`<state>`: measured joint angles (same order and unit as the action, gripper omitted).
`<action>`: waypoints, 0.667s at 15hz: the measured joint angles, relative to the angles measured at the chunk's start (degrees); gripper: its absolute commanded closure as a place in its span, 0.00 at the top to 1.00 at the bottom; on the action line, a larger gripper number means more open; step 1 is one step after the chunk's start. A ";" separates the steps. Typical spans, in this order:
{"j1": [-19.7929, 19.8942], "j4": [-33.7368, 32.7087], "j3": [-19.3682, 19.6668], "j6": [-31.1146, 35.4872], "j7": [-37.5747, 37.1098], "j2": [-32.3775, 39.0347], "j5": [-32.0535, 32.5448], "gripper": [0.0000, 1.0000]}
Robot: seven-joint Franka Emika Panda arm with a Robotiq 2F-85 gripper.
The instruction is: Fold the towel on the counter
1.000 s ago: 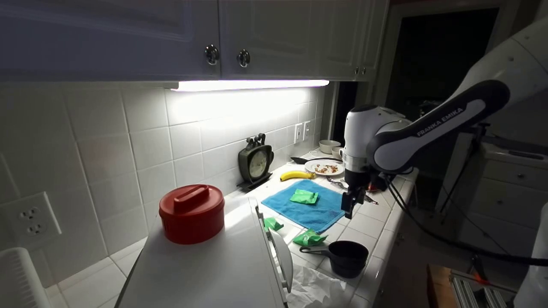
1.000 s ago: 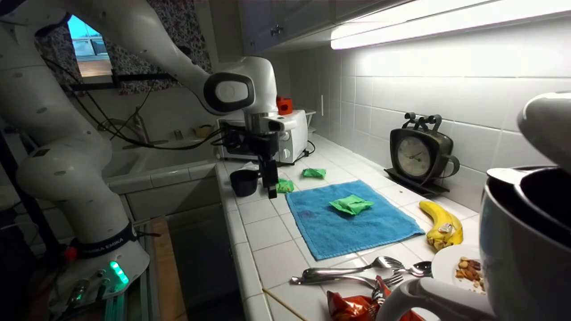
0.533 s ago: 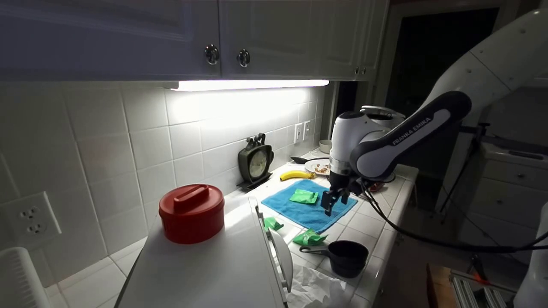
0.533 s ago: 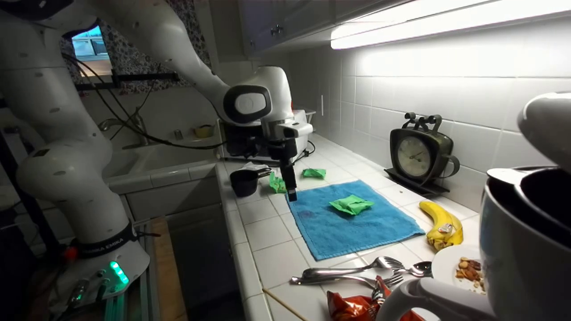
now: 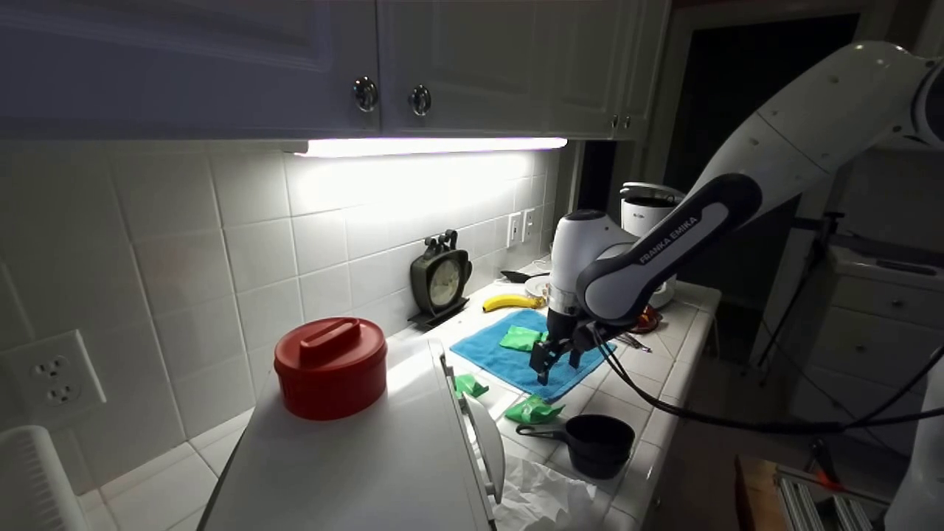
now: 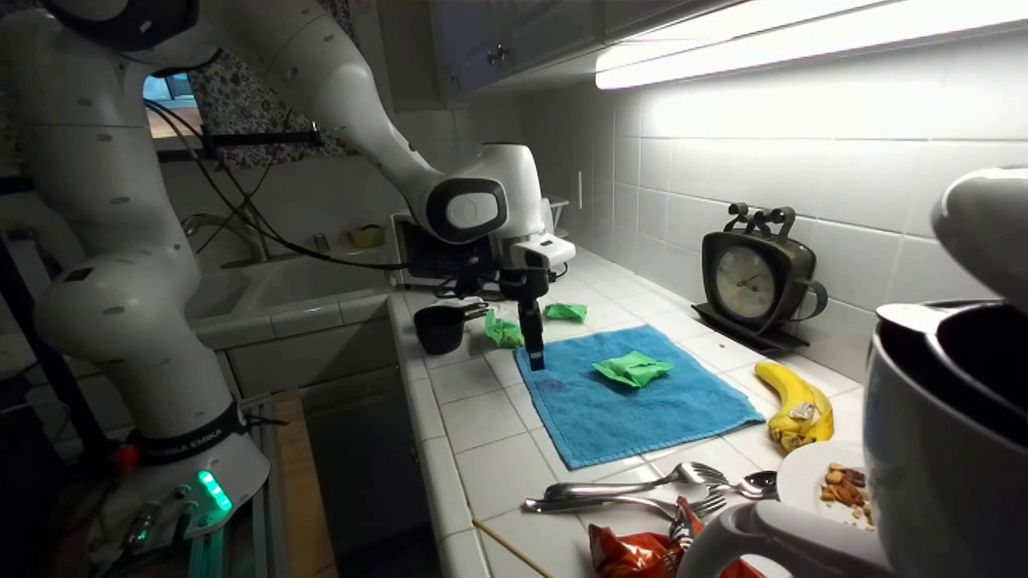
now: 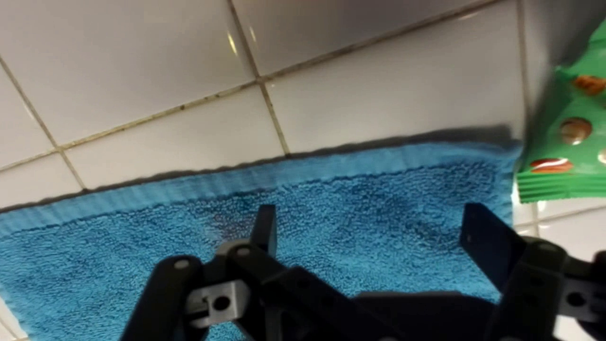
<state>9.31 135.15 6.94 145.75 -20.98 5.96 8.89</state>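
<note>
The blue towel (image 5: 487, 350) lies flat on the white tiled counter in both exterior views (image 6: 642, 421). A green snack packet (image 6: 633, 369) lies on the towel's middle and also shows in an exterior view (image 5: 520, 338). My gripper (image 5: 558, 371) is over the towel's edge, near one corner, pointing down; it also shows there (image 6: 536, 365). In the wrist view the gripper (image 7: 369, 208) is open with nothing between its fingers. The towel (image 7: 350, 237) and its hemmed edge lie beneath it. The fingertips appear above the cloth; I cannot tell how close.
Another green packet (image 7: 573, 137) lies beside the towel's corner, a third (image 6: 565, 312) farther off. A black measuring cup (image 5: 599, 445) stands near the counter edge. A banana (image 6: 791, 405), forks (image 6: 618, 490), a plate and a clock-like scale (image 6: 755, 281) surround the towel.
My gripper has moved from beside the towel to over its edge and has turned, so both fingers show apart. The towel and packets have not moved.
</note>
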 measured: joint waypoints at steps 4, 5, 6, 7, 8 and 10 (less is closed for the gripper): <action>-0.83 -1.79 -0.03 0.01 0.41 1.95 -4.18 1.00; -1.04 -2.18 -0.03 0.01 0.46 2.31 -4.89 1.00; -1.27 -2.53 -0.04 0.01 0.48 2.65 -5.46 1.00; -1.48 -2.84 -0.08 0.00 0.51 2.94 -5.94 1.00; -1.66 -3.10 -0.13 -0.05 0.54 3.19 -6.39 1.00; -2.02 -3.60 -0.18 -0.40 0.57 3.78 -6.75 1.00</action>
<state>7.29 131.55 6.76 145.35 -20.40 9.74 2.13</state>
